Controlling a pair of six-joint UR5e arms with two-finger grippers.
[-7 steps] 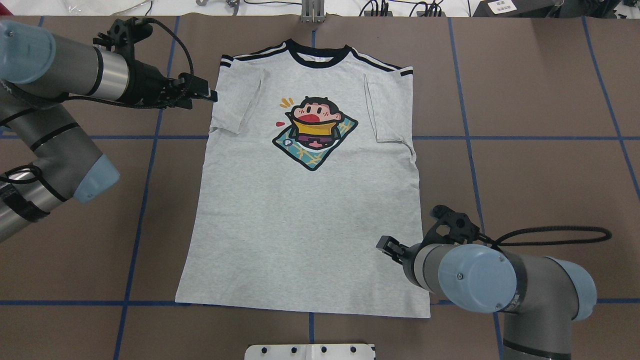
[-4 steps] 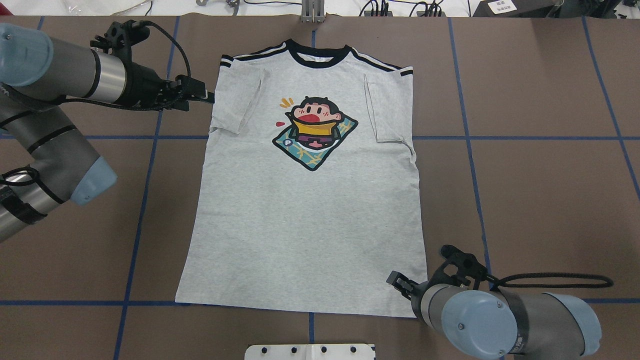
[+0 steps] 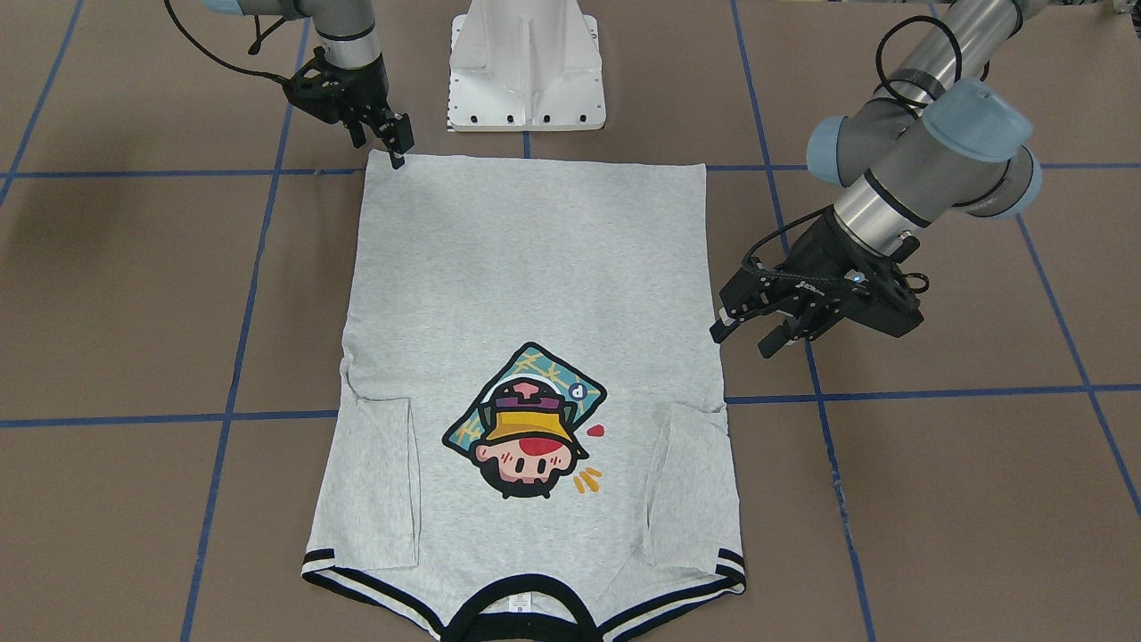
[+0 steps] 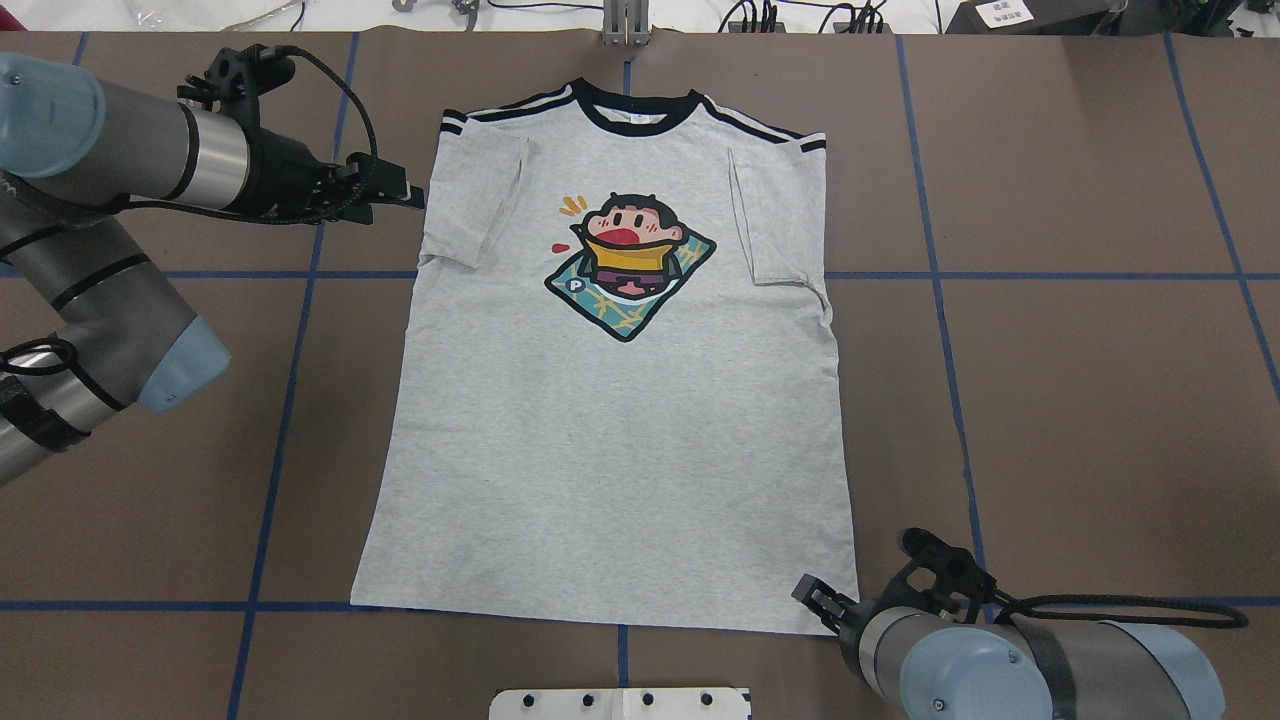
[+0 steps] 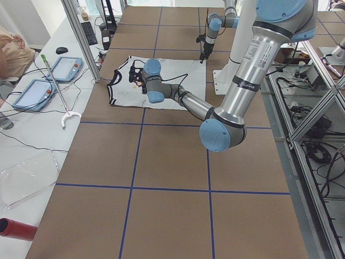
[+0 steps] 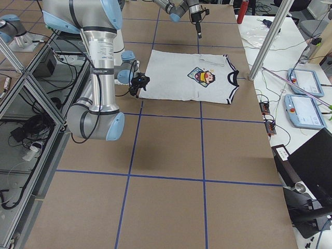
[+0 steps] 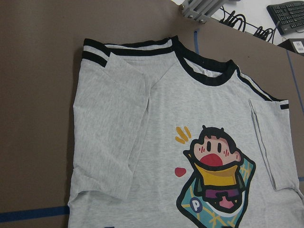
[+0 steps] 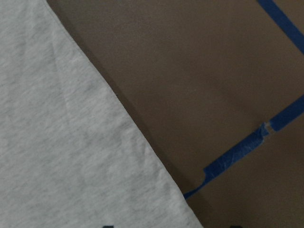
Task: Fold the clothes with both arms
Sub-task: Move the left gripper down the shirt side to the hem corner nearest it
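Note:
The grey T-shirt [image 4: 610, 450] lies flat and face up on the brown table, collar at the far side, both sleeves folded in over the chest. It also shows in the front view [image 3: 526, 259]. My left gripper [image 4: 412, 193] is open and empty, just off the shirt's left sleeve edge; in the front view [image 3: 744, 337] its fingers stand apart. My right gripper [image 4: 808, 592] is low at the shirt's near right hem corner, also seen in the front view [image 3: 398, 147]. The right wrist view shows the shirt's right side edge close up, with fingertips wide apart at the bottom edge.
The white pedestal [image 3: 526, 62] stands just on the near side of the shirt's hem, between the arms. Blue tape lines [image 4: 280, 400] grid the brown table. Cables and a metal bracket [image 4: 625, 20] sit past the far edge. Teach pendants [image 5: 67, 67] lie on the side bench.
My right gripper has moved back toward the robot along the shirt's right side, down to the near hem corner. My left gripper has drawn slightly left, off the sleeve edge.

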